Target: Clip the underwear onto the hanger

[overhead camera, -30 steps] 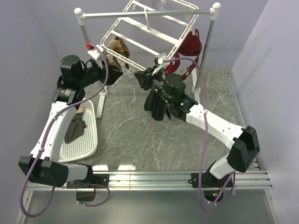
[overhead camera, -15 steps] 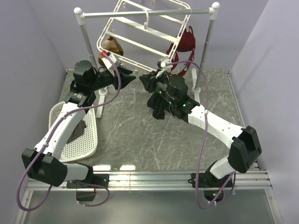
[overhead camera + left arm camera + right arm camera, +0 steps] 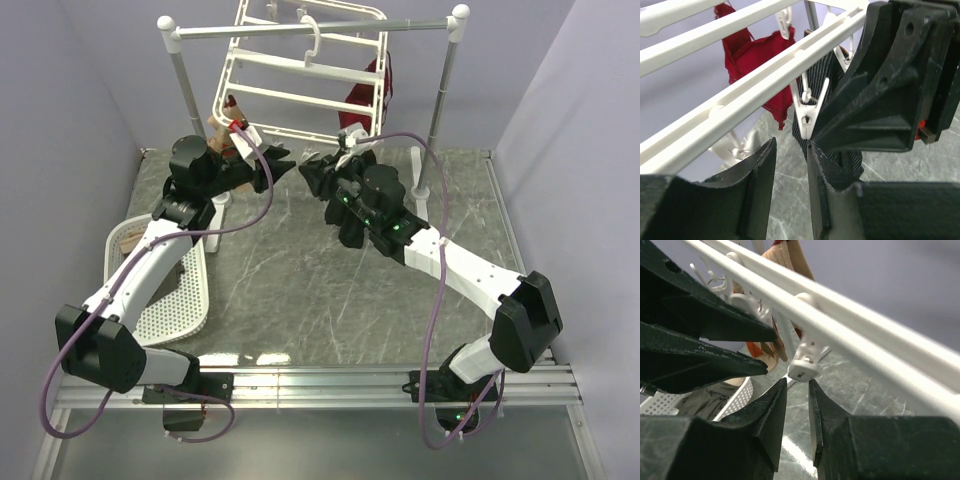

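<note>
The white hanger (image 3: 300,70) hangs by its hook from the rail. My left gripper (image 3: 283,160) and right gripper (image 3: 308,172) face each other, tips close, under its lower edge. The black, faintly striped underwear (image 3: 347,222) hangs limp beneath my right gripper. In the left wrist view it (image 3: 850,162) hangs behind a white clip (image 3: 807,112); what holds it is hidden. My left gripper (image 3: 790,145) is open and empty, one tip at that clip. My right gripper (image 3: 797,385) is open, a clip (image 3: 805,367) just above its tips, nothing between the fingers.
A dark red bra (image 3: 365,95) hangs at the frame's right side and a tan-and-red garment (image 3: 228,118) at its left. The two-post rail stand (image 3: 443,100) stands behind the grippers. A white perforated basket (image 3: 185,290) holding dark cloth lies at the left.
The hanger has swung from tilted to nearly face-on. My left gripper has moved right, towards the right gripper. My right gripper has sunk slightly.
</note>
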Controlling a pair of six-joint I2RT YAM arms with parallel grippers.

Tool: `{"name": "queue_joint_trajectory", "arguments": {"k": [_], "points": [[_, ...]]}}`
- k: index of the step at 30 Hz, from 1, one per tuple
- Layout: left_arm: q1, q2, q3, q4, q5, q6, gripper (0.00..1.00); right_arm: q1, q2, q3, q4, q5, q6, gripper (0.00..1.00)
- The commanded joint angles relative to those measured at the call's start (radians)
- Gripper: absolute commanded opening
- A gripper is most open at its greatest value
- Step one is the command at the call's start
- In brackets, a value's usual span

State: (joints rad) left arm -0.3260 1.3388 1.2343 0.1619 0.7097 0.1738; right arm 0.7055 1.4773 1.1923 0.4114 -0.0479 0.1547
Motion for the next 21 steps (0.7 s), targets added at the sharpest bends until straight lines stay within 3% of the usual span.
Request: {"name": "queue_joint_trajectory", "arguments": {"k": [1,3,9,14,21], "points": [[-0.015,0.011,0.011,0.077,0.011,0.015,0.37,-0.012,-0.045,-0.008,0.063,-0.006,-0.030,0.32],[-0.018,0.016,0.019,0.077,0.005,0.013,0.38,-0.017,-0.041,-0.007,0.075,0.002,-0.035,0.38],[-0.019,0.022,0.033,0.082,-0.010,-0.008,0.38,-0.044,-0.022,-0.005,0.128,0.003,-0.026,0.38],[-0.019,0.028,0.043,0.093,-0.003,-0.069,0.37,-0.074,-0.011,-0.002,0.133,-0.009,-0.006,0.26],[-0.019,0.013,0.050,0.094,0.059,-0.218,0.37,-0.081,-0.029,-0.042,0.153,-0.070,0.005,0.19]]}}
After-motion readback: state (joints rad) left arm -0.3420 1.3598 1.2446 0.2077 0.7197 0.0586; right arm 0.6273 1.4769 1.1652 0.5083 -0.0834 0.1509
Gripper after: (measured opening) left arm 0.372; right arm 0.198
